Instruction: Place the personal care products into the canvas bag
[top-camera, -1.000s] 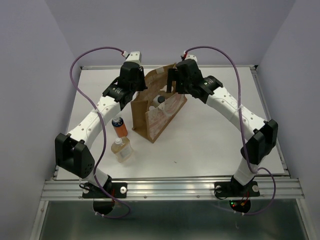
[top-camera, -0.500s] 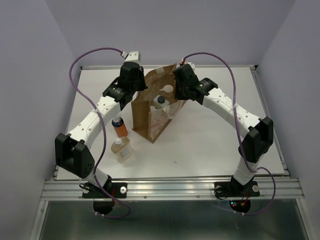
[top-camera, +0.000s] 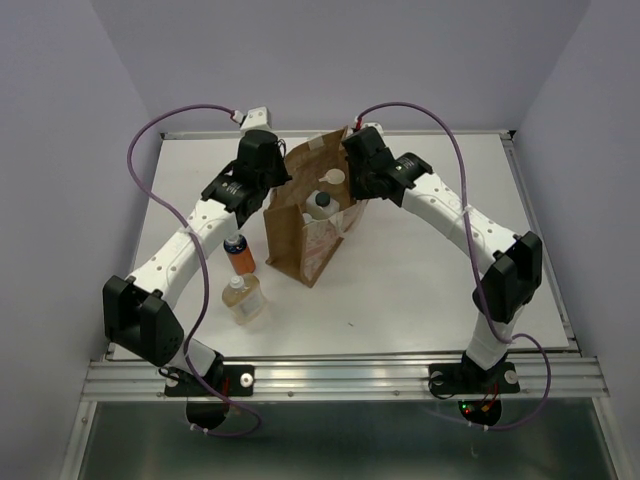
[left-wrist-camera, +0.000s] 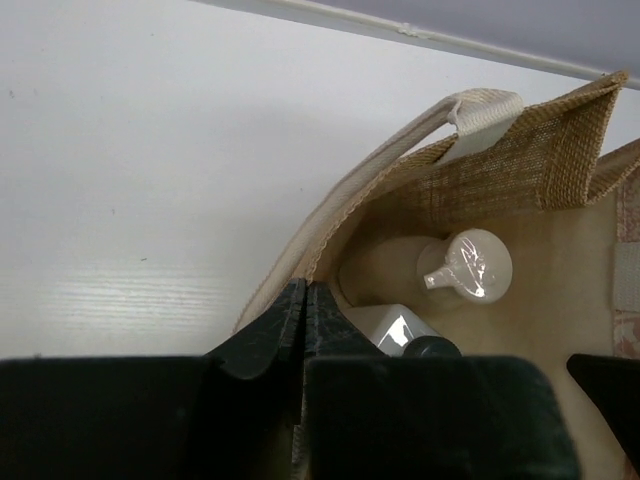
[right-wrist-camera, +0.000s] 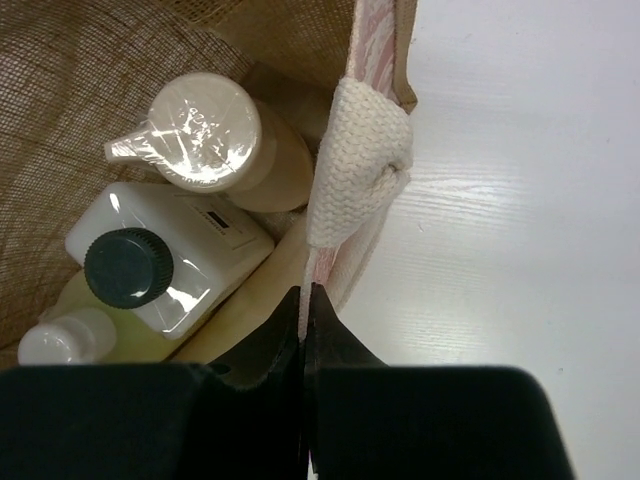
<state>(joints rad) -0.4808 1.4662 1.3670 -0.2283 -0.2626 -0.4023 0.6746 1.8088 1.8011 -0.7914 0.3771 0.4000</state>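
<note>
White tabletop under lavender walls fills the top view, with the canvas bag standing between the two tools. The left gripper sits at the bag's left rim, the right gripper at its right rim. Back from the left gripper, toward the base of the left arm, the orange bottle and the amber bottle stand upright on the table. Both are outside the bag and far nearer this arm than the right one.

From the left wrist, the jaws are pressed together, seemingly pinching the bag's rim. The beige bottle sits just ahead and to the right, inside the bag.

From the right wrist, the jaws are likewise clamped on the printed wall beside the woven handle. Left of them, inside, sit the black-capped translucent bottle and the yellow-green bottle.
</note>
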